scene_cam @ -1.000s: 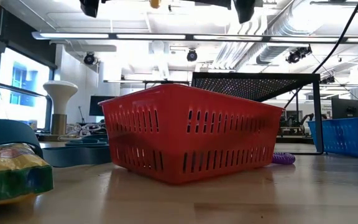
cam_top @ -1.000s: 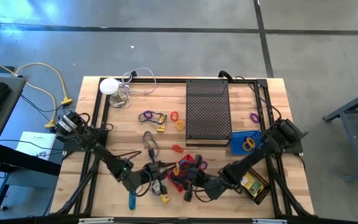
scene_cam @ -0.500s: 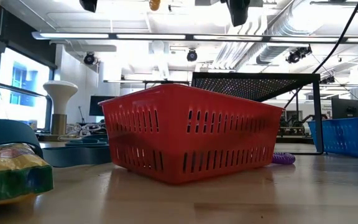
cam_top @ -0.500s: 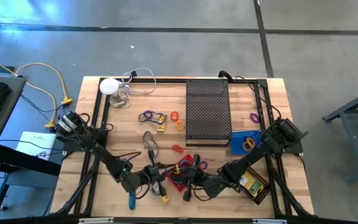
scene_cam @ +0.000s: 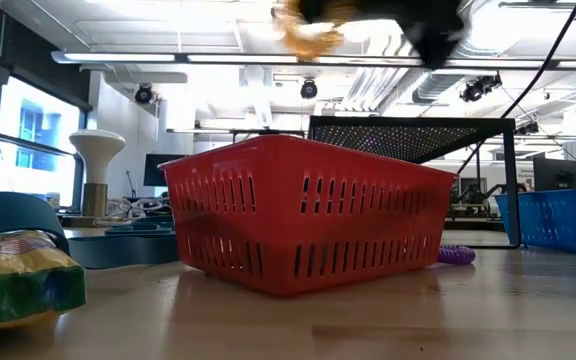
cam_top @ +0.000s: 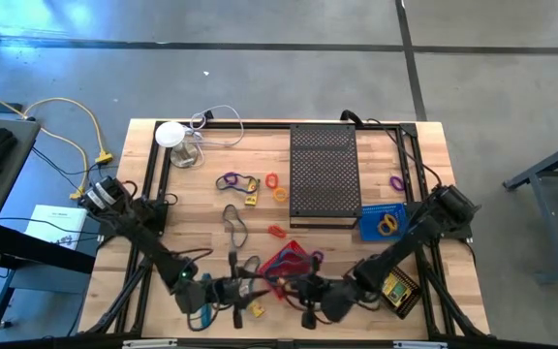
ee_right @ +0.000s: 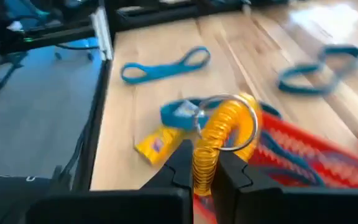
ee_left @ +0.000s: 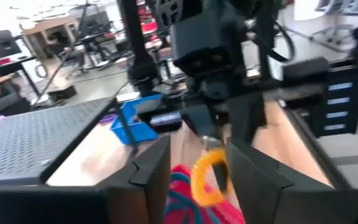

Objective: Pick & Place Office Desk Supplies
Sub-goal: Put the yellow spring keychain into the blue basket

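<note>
Wooden tabletop (cam_top: 201,208), both my arms low at near edge; right gripper (ee_right: 205,163) pinching orange coil loop (ee_right: 222,134) above red basket (cam_top: 287,262); left gripper (ee_left: 194,168) spread, facing same loop; yellow packet (ee_right: 157,144) on bare wood just beside basket

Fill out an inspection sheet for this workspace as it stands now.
Surface: wooden table, black frame rails.
Job's things: orange coil; red basket; purple loop; blue basket.
Clutter: black perforated tray; white round object.
End effectors: right end effector shut on orange coil above red basket; left end effector open, facing it.
Cables: yellow cable beside the table.
Surroundings: concrete floor, lab room.
</note>
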### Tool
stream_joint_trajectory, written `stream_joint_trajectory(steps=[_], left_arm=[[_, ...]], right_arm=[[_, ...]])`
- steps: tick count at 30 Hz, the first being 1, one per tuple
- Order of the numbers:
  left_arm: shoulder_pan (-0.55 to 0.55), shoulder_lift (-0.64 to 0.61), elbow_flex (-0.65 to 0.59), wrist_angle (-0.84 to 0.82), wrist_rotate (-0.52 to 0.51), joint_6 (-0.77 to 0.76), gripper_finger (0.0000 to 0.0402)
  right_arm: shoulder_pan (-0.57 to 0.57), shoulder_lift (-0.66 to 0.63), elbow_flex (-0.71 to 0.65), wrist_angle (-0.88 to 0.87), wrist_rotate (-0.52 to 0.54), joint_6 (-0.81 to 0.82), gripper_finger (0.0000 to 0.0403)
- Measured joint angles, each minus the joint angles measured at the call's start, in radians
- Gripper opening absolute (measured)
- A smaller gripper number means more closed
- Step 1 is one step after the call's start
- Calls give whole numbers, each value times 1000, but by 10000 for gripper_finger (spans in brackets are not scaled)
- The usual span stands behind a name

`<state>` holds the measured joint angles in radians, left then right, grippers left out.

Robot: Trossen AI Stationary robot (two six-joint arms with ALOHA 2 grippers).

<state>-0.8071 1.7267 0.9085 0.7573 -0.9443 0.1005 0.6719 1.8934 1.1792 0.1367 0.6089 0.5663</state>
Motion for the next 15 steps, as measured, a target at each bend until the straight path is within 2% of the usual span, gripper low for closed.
stream_joint_trajectory(steps=[7,10,15], left_arm=[[-26,0,0,-1,4,2,162],[-20,0,0,-1,3,3,163],[-18,0,0,-11,7,-1,163]], right_arm=[[141,-89,0,-281,222,269,14],[197,-129,0,-458,295,434,14],[259,-180,0,-850,270,858,14]])
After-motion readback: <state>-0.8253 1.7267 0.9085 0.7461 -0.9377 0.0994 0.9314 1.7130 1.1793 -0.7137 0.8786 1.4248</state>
